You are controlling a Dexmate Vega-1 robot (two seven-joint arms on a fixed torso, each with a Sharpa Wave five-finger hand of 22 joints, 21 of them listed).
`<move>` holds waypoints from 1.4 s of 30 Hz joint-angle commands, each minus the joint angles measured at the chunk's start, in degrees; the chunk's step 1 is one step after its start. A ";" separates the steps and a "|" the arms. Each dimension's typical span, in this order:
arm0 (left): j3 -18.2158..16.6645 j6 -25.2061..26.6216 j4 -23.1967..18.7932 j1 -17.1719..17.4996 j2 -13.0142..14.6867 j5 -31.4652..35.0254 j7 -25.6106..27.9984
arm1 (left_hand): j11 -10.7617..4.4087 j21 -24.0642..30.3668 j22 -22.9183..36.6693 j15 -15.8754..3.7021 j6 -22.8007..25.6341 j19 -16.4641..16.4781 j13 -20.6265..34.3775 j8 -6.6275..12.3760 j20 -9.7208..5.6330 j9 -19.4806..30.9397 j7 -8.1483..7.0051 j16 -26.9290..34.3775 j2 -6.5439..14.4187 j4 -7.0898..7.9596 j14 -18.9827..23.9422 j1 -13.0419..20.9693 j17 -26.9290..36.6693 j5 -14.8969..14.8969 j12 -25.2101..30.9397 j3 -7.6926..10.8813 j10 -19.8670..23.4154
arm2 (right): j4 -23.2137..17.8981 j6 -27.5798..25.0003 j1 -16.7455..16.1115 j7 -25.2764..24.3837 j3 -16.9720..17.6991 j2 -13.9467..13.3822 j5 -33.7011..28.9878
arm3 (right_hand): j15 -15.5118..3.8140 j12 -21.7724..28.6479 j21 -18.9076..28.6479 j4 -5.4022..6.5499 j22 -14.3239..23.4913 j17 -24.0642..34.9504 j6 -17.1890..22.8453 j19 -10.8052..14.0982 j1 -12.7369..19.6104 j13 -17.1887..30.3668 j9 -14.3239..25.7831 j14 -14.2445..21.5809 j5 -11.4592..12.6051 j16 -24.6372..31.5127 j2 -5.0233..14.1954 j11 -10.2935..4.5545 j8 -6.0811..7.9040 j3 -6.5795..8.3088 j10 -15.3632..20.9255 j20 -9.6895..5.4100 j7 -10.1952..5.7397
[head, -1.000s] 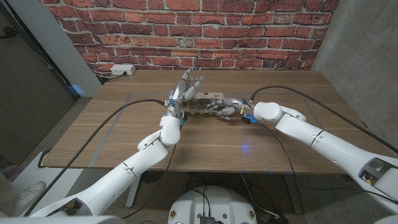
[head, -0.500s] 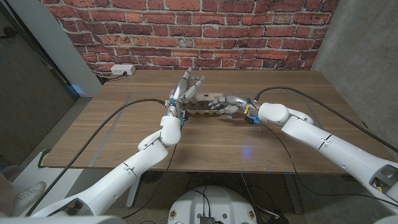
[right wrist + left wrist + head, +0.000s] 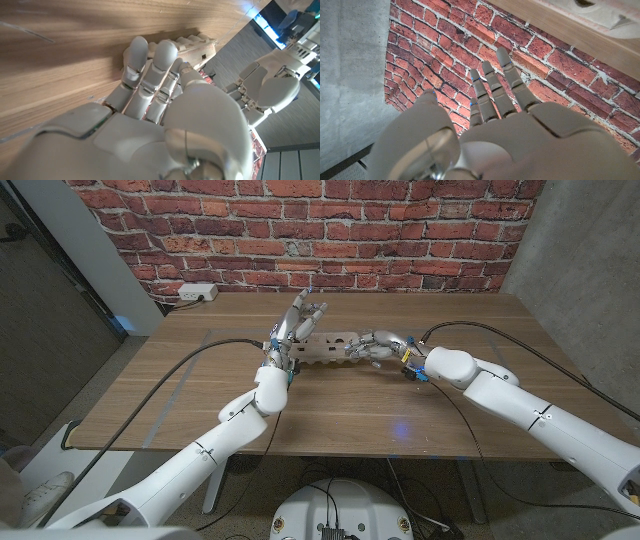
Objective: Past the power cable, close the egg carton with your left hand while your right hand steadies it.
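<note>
The grey egg carton [image 3: 328, 346] lies low on the wooden table [image 3: 330, 410], past its middle, with a pale flat top. My left hand [image 3: 298, 320] stands at the carton's left end, fingers spread and raised above it, holding nothing. The left wrist view has those fingers [image 3: 492, 92] pointing at the brick wall, with a carton corner [image 3: 602, 12] at the edge. My right hand [image 3: 378, 345] is at the carton's right end, its fingers [image 3: 150, 65] stretched out and touching the carton [image 3: 197, 42]. The left hand [image 3: 270, 90] stands to its left.
A black cable [image 3: 195, 360] crosses the table's left part toward my left wrist, and another black cable [image 3: 480, 328] runs along the right arm. A white power strip [image 3: 197, 292] lies at the back left by the brick wall. The near half of the table is bare wood.
My right hand has slid to the right along the carton, from over its middle to its right end, as the carton's open lid came down. The left hand has barely moved.
</note>
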 commanded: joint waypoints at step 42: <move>-9.66 -6.23 -3.36 8.68 5.00 -3.46 1.53 | 0.31 -7.42 -4.75 -1.16 0.95 -11.26 -0.32 0.12 2.51 0.07 -0.23 -2.15 1.00 0.09 -9.93 -0.35 -1.46 0.41 -2.24 2.01 -3.45 | 11.79 20.68 -2.59 -8.87 3.19 11.28 4.41 | 1.32 -10.76 -31.68 9.27 -9.87 -30.98 -13.67 -37.89 -24.92 -6.88 -1.90 -51.11 -1.33 -46.47 -0.14 3.01 -3.65 11.49 -25.93 0.42 1.68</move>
